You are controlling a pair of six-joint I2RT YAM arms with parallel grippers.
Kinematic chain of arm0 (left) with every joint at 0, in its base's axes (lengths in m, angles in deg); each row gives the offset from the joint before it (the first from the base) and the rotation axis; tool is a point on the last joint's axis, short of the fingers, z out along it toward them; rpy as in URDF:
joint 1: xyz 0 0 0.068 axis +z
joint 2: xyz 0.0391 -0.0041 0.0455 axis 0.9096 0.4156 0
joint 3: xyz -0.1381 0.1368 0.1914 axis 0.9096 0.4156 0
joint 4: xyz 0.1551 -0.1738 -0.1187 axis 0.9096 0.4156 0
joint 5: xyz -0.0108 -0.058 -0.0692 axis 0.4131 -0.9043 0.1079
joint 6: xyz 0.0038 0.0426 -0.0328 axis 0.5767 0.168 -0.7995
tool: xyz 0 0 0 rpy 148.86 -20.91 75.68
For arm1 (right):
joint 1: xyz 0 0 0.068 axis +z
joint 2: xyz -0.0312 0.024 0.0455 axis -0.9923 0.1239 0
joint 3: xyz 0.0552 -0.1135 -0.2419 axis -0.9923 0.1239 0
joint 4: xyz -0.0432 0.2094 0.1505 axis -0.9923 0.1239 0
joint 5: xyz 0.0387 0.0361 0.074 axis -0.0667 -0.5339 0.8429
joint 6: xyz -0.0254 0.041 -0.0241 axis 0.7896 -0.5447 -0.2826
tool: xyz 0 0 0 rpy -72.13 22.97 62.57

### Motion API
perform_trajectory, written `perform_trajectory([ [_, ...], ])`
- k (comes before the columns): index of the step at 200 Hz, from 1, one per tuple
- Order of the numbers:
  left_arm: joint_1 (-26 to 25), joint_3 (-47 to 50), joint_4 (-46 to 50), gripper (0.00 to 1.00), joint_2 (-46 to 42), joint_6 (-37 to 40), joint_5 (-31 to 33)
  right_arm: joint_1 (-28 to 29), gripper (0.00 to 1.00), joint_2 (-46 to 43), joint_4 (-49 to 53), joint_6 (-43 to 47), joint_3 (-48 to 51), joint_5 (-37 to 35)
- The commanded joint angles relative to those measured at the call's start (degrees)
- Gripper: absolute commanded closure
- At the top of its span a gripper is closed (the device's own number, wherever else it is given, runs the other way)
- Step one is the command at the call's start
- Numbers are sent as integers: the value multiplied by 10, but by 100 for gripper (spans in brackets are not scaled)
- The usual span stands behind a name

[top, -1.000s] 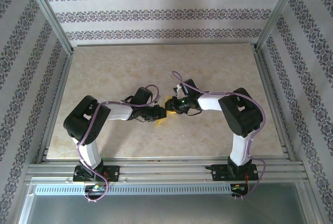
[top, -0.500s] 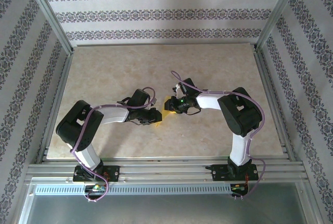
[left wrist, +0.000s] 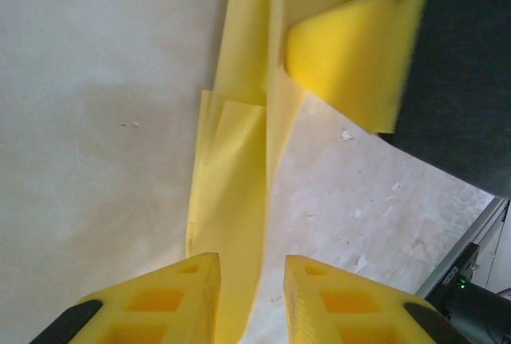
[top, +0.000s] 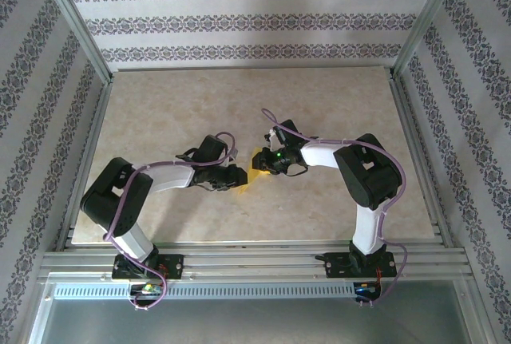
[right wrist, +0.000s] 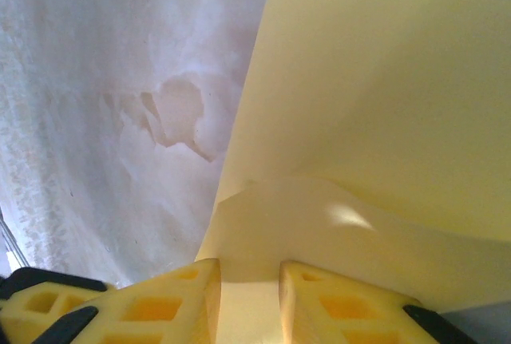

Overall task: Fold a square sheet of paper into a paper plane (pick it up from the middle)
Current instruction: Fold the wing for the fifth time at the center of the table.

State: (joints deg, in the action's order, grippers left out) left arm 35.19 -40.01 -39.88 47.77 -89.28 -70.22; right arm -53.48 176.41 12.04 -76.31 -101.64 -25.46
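Note:
The square sheet of paper is yellow and folded into a long, narrow, layered strip with a centre crease. It lies on the table between the two arms. My left gripper is open, its jaws a little apart; the strip runs between them, close against the left finger. My right gripper is also open by a narrow gap, low over a broad part of the paper where a flap curls up. One of its fingers rests on the strip's far end. From above the two grippers almost touch.
The marble-patterned table spreads wide behind and to both sides of the arms. Metal frame posts and patterned walls enclose it. A rail runs along the near edge at the arm bases.
The left arm has stretched out, its elbow moving left and down, and its gripper sits about as high over the paper as before. The right arm has barely moved.

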Motion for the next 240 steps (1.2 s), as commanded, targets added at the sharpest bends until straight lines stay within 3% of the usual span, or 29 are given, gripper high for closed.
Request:
perform_trajectory([
  [1,-3,-16,55,72,-26,12,37,2,68,44,22,19,6,-73],
  [33,-28,-55,132,75,-26,42,108,2,68,47,27,19,4,-74],
  [69,-44,-86,139,80,3,38,112,2,69,50,29,18,5,-76],
  [137,-66,-112,169,77,33,48,130,2,69,50,29,17,5,-75],
  [240,-73,-113,191,81,42,46,131,0,68,54,32,13,5,-78],
])
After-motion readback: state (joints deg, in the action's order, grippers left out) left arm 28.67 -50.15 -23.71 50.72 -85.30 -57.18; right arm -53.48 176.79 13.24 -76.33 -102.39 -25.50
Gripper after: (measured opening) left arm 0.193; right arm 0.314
